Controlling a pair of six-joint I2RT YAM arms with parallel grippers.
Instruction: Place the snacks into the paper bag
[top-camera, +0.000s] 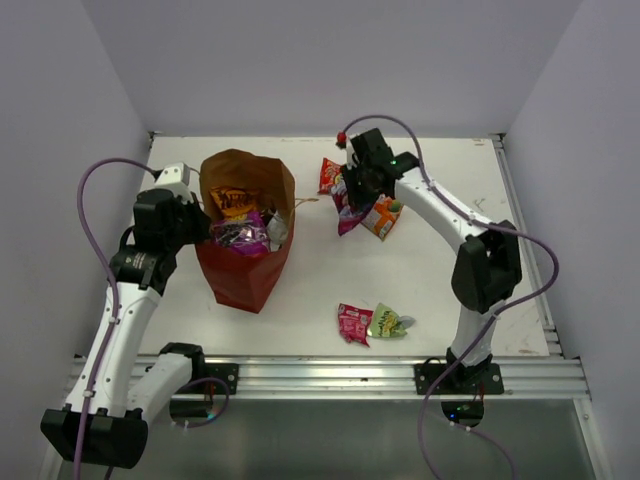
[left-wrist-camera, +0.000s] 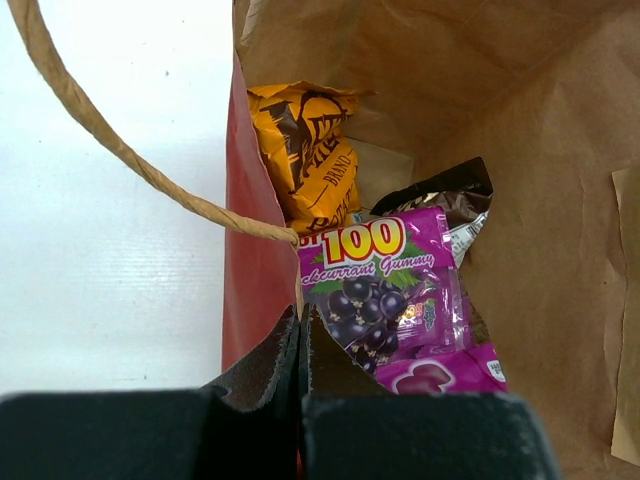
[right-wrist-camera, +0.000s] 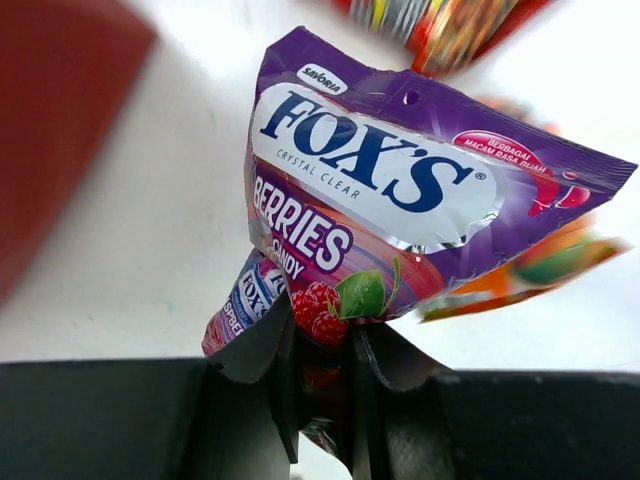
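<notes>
Tabletop scene: two robot arms at a white table (top-camera: 320, 270). A tall reddish-brown paper bag (top-camera: 245, 285) is stood upright left of centre, with its mouth open and its tan inside shown. Its left rim is pinched by the left gripper (left-wrist-camera: 300, 330), whose jaws are pressed together on the paper. A twine handle (left-wrist-camera: 100, 135) is looped out beside them. Inside the bag an orange chip bag (left-wrist-camera: 310, 150), a dark-brown bag (left-wrist-camera: 450, 195) and a purple gummy packet (left-wrist-camera: 385, 290) are seen — the purple one nearest the gripper.

Right of the bag, toward the back of the table, the right gripper (right-wrist-camera: 322, 338) is clamped on the lower edge of a purple Fox's candy packet (right-wrist-camera: 400, 190), which is held outside the bag. That packet is clear of the table. An orange packet (top-camera: 381, 217) is seen just beside it, and a far red packet (top-camera: 330, 175) just behind. Near the front edge — well apart from the bag — a near red packet (top-camera: 354, 323) and a green packet (top-camera: 390, 321) are laid touching each other.
</notes>
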